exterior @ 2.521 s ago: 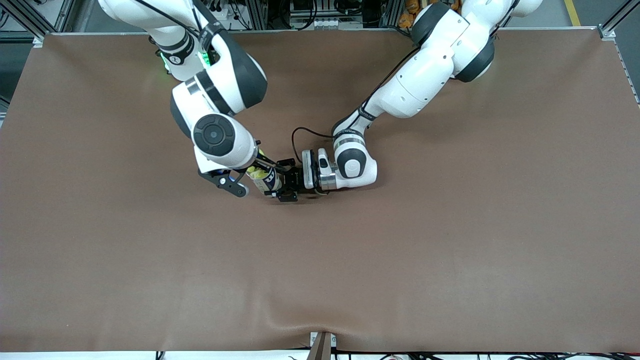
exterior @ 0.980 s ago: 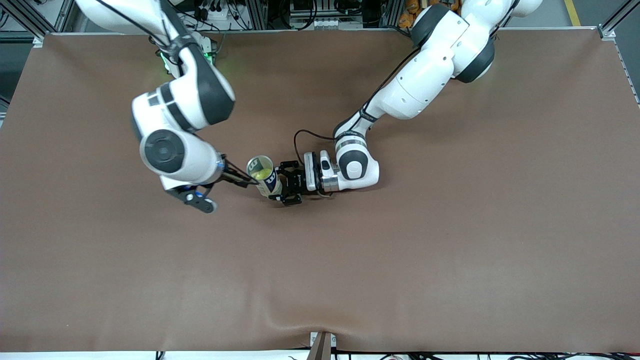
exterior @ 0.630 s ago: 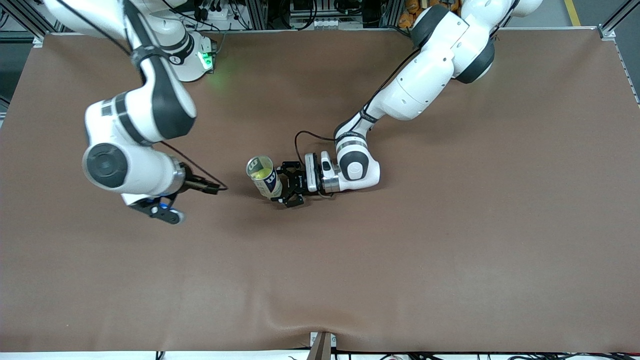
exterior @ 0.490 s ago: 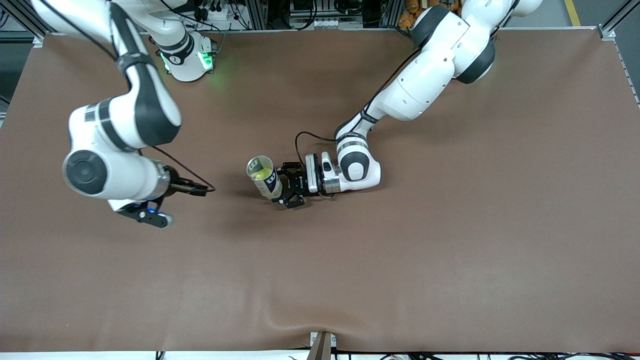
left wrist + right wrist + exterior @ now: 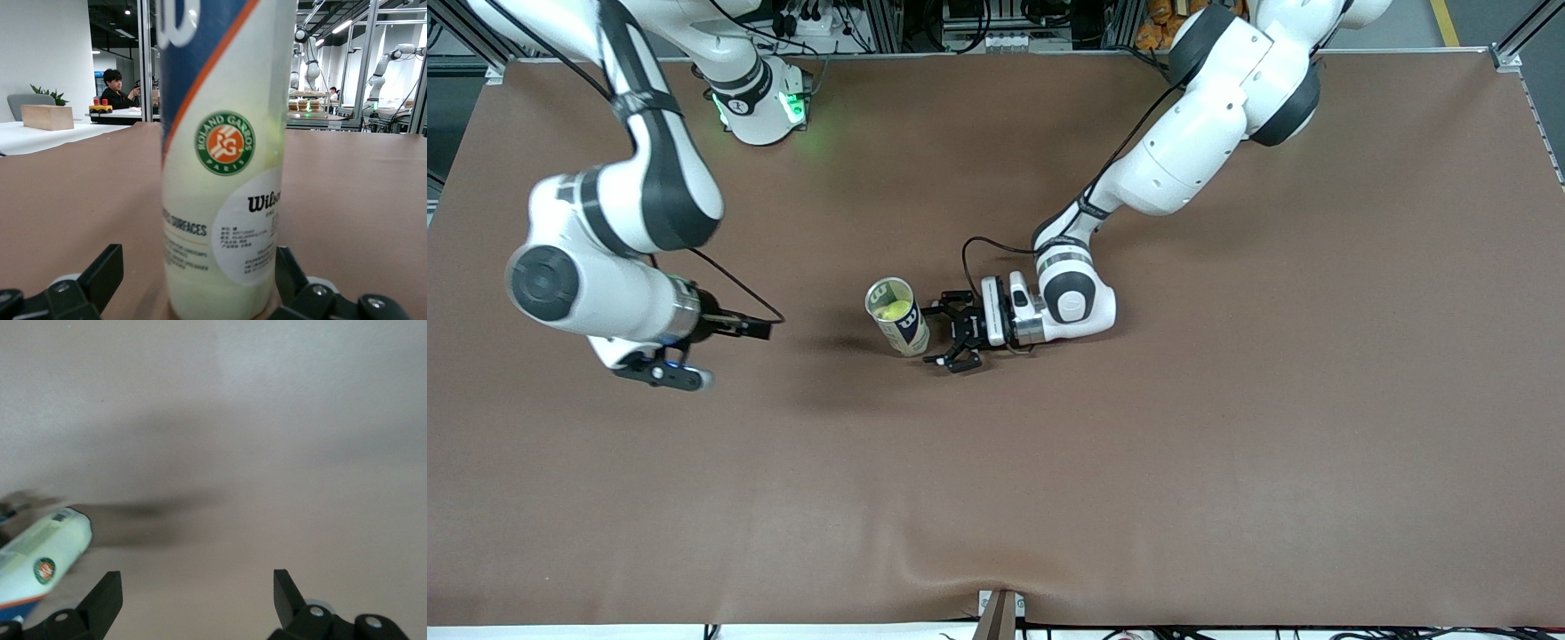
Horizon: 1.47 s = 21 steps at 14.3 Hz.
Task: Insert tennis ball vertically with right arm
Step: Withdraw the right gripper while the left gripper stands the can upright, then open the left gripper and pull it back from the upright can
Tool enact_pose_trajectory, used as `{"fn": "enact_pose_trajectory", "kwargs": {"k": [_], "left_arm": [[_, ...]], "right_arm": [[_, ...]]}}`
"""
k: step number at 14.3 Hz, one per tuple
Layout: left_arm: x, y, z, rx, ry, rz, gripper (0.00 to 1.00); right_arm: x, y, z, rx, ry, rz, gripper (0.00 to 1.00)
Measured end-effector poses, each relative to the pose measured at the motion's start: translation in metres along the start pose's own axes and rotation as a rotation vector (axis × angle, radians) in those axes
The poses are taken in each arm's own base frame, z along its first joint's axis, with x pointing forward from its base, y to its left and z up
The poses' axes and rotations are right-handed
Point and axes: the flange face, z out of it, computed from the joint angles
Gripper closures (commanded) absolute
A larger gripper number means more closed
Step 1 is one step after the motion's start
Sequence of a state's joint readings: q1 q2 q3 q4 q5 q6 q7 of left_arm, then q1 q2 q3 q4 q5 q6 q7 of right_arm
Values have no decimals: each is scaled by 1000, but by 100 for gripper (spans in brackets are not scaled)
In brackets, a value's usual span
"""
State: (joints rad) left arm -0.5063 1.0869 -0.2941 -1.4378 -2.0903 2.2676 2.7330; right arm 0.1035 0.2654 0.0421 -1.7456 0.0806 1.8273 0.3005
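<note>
Mid-table the can [image 5: 897,316] stands upright w/ ball [image 5: 890,310] inside; left gripper [image 5: 951,335] spread just beside it could tip it, right gripper [image 5: 694,356] spread, well apart

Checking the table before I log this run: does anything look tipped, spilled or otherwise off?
Nothing stands out. The tennis ball can stands upright on the brown table with a yellow ball inside. The left claw is open beside it, its fingers apart from the can's sides. The right claw is open toward the right arm's end.
</note>
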Motion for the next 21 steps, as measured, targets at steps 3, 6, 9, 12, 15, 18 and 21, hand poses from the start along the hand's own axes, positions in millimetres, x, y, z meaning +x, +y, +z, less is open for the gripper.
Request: {"fn": "enact_pose_trajectory", "kwargs": {"k": [3, 6, 9, 12, 15, 18, 21], "left_arm": [[20, -8, -31, -20, -38, 12, 0], [42, -30, -73, -57, -78, 37, 0], [62, -54, -111, -130, -91, 30, 0], [68, -77, -145, -207, -109, -7, 0], [91, -113, -190, -271, -218, -5, 0], [128, -147, -231, -326, -288, -27, 0], [145, -166, -256, -355, -339, -64, 0]], "right_arm": [[-8, 50, -42, 20, 33, -53, 0], [-34, 62, -92, 23, 91, -132, 0], [-60, 65, -138, -67, 129, -198, 0], [-79, 69, -179, -102, 111, -208, 0], [-93, 75, -217, -98, 133, -196, 0], [-101, 82, -235, -88, 162, -182, 0], [-106, 82, -240, -57, 170, -143, 0]]}}
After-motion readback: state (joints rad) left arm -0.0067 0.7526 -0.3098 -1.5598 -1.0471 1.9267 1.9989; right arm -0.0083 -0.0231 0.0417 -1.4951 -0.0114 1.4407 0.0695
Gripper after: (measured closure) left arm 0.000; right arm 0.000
